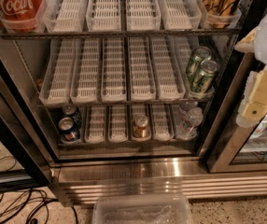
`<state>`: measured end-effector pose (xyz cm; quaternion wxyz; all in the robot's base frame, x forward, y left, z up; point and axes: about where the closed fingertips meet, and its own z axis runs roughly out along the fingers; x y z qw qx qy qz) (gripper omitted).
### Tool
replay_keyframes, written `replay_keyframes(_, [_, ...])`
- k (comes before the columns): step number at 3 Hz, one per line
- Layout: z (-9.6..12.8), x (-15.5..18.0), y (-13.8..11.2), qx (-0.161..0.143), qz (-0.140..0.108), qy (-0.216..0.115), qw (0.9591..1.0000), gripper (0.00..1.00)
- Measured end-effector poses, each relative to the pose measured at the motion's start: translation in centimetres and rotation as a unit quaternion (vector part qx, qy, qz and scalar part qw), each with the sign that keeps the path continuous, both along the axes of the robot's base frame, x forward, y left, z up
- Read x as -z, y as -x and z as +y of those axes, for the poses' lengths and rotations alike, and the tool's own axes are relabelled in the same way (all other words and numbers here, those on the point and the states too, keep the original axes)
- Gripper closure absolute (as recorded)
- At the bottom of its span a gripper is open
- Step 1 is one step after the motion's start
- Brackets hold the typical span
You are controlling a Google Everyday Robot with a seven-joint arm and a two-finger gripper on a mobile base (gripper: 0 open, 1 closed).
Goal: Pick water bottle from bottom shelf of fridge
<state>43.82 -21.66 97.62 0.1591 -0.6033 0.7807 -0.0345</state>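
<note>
Tool (255, 104) hangs right of the fridge (171, 171), wide open. Bottle (191, 121) is in the bottom shelf's (124, 145) right lane.

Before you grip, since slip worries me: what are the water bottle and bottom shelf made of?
Water bottle: seemingly clear glossy plastic, see-through. Bottom shelf: white plastic slotted trays, shiny metal rail, probably steel. End effector hangs right, outside the fridge.

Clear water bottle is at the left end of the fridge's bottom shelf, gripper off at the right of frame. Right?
No. The camera view shows the clear ribbed plastic water bottle at the right end of the metal bottom shelf; blue drink cans hold the left end. The beige gripper is off at the right, as said.
</note>
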Motion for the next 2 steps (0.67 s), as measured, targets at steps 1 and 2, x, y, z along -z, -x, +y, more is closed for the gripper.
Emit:
replay_keyframes(1, [0.0, 0.0, 0.0, 0.0, -0.001, 0.0, 1.0, 0.0])
replay_keyframes(2, [-0.7, 2.9, 0.2, 0.015, 0.006, -0.012, 0.9998, 0.0])
